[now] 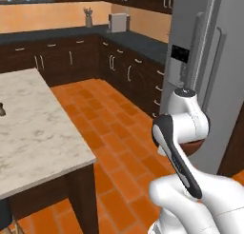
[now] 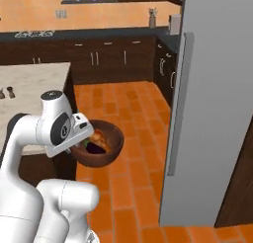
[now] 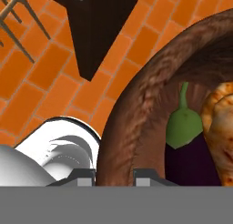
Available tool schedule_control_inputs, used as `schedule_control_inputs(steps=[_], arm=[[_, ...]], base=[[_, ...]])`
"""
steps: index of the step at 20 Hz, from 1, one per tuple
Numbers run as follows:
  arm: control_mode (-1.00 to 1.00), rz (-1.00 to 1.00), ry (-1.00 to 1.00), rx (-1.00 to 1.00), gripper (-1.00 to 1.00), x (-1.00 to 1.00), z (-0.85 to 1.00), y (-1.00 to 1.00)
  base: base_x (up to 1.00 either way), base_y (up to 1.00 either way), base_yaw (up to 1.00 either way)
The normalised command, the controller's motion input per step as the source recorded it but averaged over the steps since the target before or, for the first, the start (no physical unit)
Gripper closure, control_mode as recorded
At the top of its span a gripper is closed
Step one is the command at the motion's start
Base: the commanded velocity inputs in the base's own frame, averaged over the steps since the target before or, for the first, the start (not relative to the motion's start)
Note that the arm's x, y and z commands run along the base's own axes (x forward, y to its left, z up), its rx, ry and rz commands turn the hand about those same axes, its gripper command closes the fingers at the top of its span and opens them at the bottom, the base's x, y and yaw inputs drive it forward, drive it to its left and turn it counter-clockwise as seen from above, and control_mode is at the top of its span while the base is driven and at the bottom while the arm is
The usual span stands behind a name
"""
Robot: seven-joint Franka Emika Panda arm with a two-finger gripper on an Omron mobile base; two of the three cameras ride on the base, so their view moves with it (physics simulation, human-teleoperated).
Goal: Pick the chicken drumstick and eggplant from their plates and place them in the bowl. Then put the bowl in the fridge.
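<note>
My gripper is shut on the rim of the dark reddish-brown bowl and holds it in the air over the tile floor. Inside the bowl lie the dark purple eggplant with its green cap and the orange-brown chicken drumstick, side by side. From the right base view the bowl hangs beside the hand, with the drumstick and eggplant in it. The grey steel fridge stands just to the right, doors closed. In the left base view the bowl peeks from under the wrist, before the fridge. The plates are out of view.
The marble-topped island stands to the left, with its dark leg near the bowl and two small shakers on top. Dark wooden cabinets line the back wall. Open orange tile floor lies between island and fridge.
</note>
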Motion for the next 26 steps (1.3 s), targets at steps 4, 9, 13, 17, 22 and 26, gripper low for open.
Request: schedule_control_inputs(steps=[4,9,13,17,22,26], arm=[[1.0,0.0,0.0,0.0,1.0,0.0,0.0,0.0],[1.0,0.0,0.0,0.0,1.0,0.0,0.0,0.0],[1.0,0.0,0.0,0.0,1.0,0.0,0.0,0.0],[1.0,0.0,0.0,0.0,1.0,0.0,0.0,0.0],[1.0,0.0,0.0,0.0,1.0,0.0,0.0,0.0],[1.0,0.0,0.0,0.0,1.0,0.0,0.0,0.0]], base=[[0.68,-0.48,0.41],[0.89,-0.19,0.32],[1.0,-0.05,0.23],[1.0,-0.2,0.06],[1.0,-0.08,0.0],[1.0,-0.18,0.0]])
